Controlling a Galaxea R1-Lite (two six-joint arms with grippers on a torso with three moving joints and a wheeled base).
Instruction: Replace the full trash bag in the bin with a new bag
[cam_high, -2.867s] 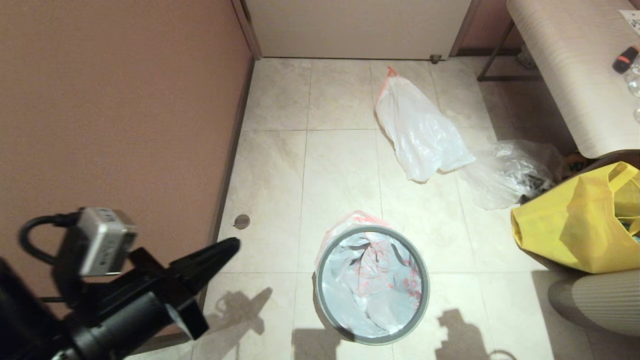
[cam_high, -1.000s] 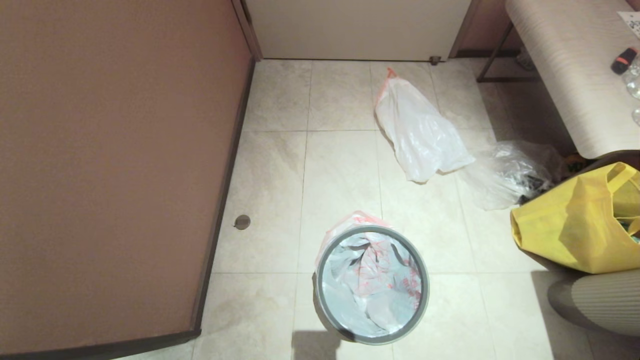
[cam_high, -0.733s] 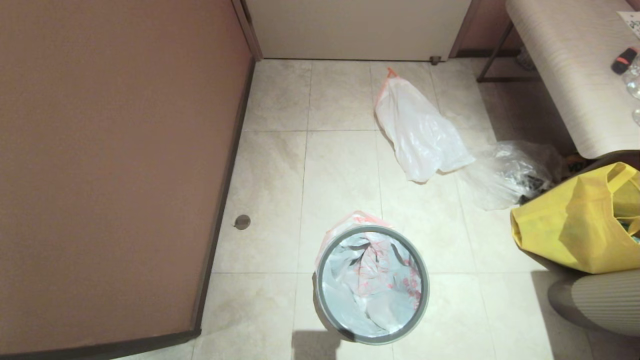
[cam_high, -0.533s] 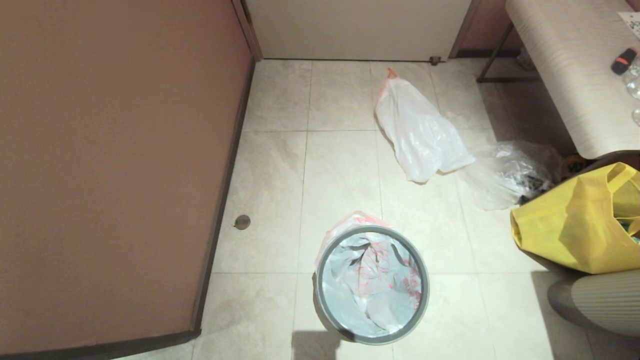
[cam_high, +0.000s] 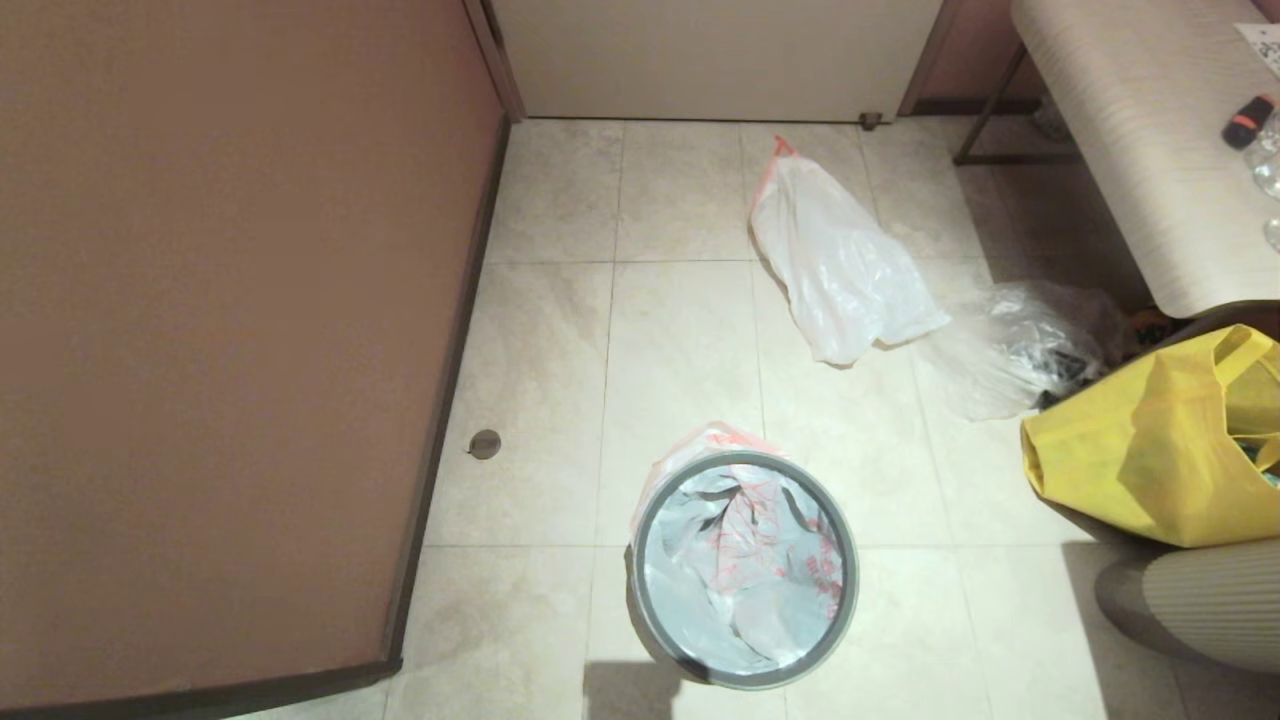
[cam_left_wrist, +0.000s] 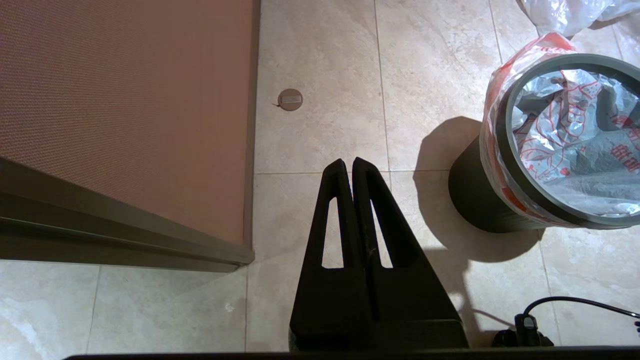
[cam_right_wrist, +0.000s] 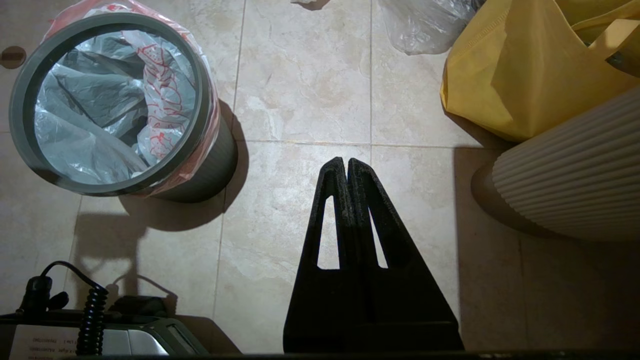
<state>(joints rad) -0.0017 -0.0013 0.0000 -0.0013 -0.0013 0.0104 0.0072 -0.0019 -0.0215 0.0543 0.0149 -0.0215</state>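
The bin (cam_high: 745, 570) stands on the floor (cam_high: 680, 340) with the new bag (cam_high: 740, 560) lining it, its edge folded over the rim under the grey hoop (cam_high: 640, 540). The full bag (cam_high: 840, 265) lies on the floor well beyond the bin, near the door. The left gripper (cam_left_wrist: 348, 165) and right gripper (cam_right_wrist: 341, 164) hang over bare tiles on either side of the bin, each pressed together and holding nothing. By the look of it the swap is done; no further move seems called for beyond staying parked.

Yellow tote bag (cam_high: 1150, 450) beside clear crinkled bag (cam_high: 1010, 345), under a pale table (cam_high: 1130, 130); ribbed cream vase (cam_right_wrist: 570, 175) nearby.
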